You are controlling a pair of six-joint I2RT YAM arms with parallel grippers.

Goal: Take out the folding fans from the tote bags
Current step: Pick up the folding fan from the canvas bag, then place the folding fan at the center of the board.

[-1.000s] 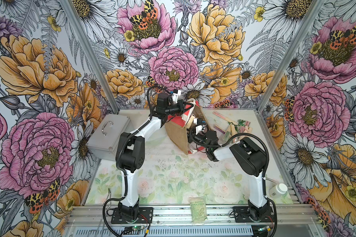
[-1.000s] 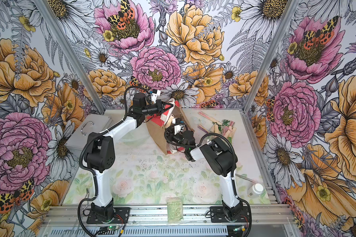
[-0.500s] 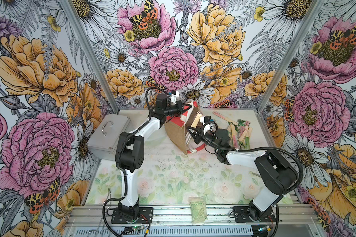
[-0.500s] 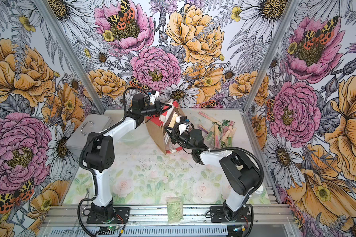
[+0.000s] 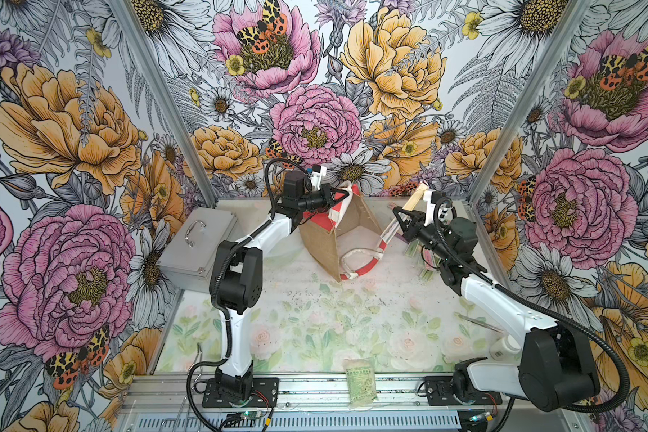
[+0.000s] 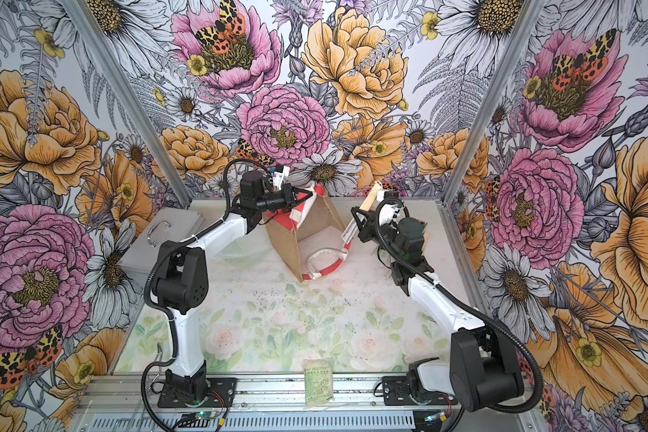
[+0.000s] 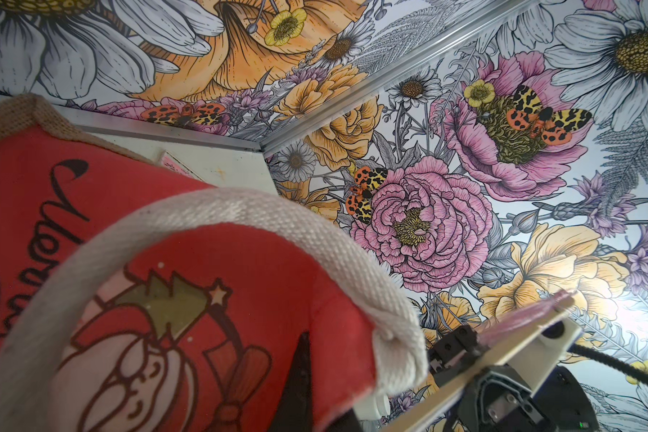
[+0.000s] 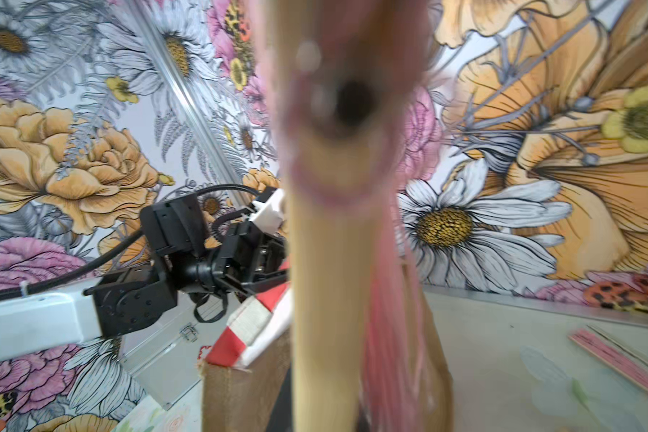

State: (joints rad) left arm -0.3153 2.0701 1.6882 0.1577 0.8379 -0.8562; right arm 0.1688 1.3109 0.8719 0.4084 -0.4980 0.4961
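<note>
Fan (image 5: 415, 196): closed, pale ribs, pink cloth, tilted in the air just right of the bag (image 5: 318, 239), outside its mouth. Right fingers (image 5: 400, 217) clamp it partway along. Bag leans on the surface (image 5: 315, 318), mouth toward the top views. Left fingers (image 5: 338, 195) are pinched shut on its striped rim. Other fans (image 8: 610, 357) lie flat on the surface. Case (image 5: 199, 243) at left, packet (image 5: 360, 381) at the front edge.

Closed pink fan (image 5: 416, 196) aloft, tilted, beside open burlap tote bag (image 5: 317, 239).
</note>
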